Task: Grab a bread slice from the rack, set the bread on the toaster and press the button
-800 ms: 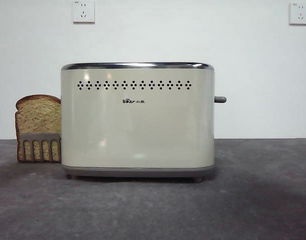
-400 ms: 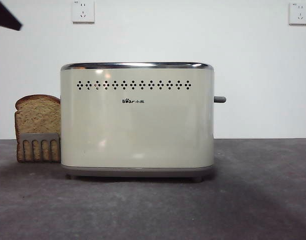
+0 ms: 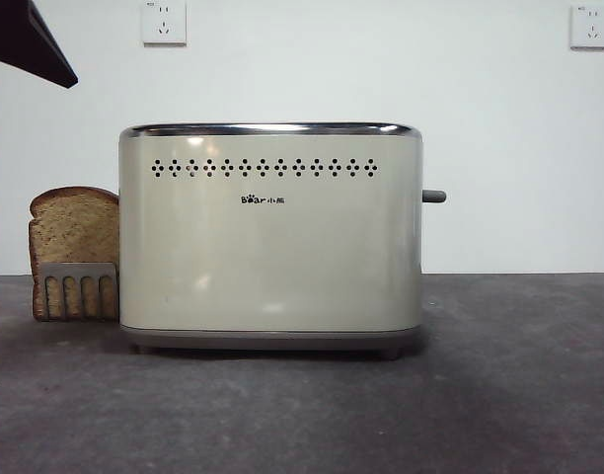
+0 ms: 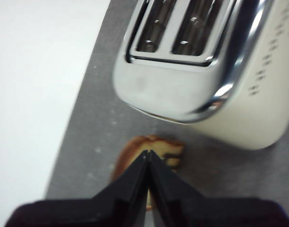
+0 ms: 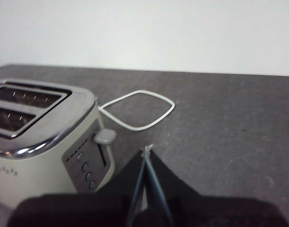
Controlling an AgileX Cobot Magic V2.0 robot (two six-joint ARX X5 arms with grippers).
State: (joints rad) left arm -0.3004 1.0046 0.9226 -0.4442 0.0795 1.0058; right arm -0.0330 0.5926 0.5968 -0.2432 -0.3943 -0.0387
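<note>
The cream toaster (image 3: 270, 237) stands mid-table with its button (image 3: 434, 196) sticking out of its right end. The slice of bread (image 3: 73, 229) stands upright in the small grey rack (image 3: 79, 289) at the toaster's left. My left gripper (image 4: 148, 153) is shut and empty, high above the bread (image 4: 154, 147) and beside the toaster's slotted top (image 4: 182, 28); it shows as a black tip at the front view's top left (image 3: 31, 44). My right gripper (image 5: 147, 151) is shut and empty, hanging off the toaster's button end, near the button (image 5: 105, 137).
A white cable loop (image 5: 137, 111) lies on the dark grey table behind the toaster. Two wall sockets (image 3: 164, 22) sit high on the white wall. A row of round controls (image 5: 85, 172) runs down the toaster's end panel.
The left arm's black tip has come into the front view at the top left and moved further down and right. Toaster, bread and rack have not moved.
</note>
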